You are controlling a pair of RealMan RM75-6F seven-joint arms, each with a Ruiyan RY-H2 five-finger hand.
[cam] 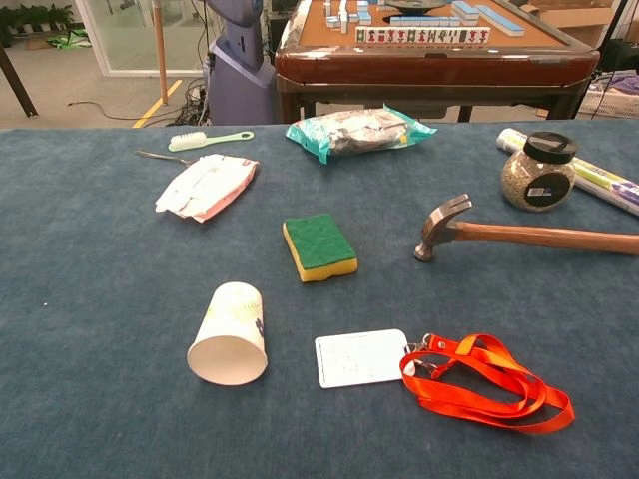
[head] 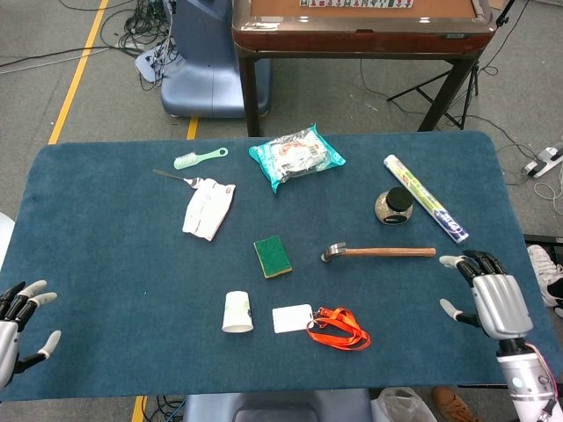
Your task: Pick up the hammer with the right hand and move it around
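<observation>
While the hammer [head: 378,252] lies flat on the bench [head: 114,264], handle running straight toward my right hand [head: 489,297], my fingers [head: 461,261] are spread, holding nothing, just beyond the handle's end; my left hand [head: 18,321] is far off.

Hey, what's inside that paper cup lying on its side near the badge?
The paper cup lies tipped, its mouth toward the chest camera. The white inner wall that shows looks empty; the deepest part near the bottom is shadowed and hard to check.
</observation>
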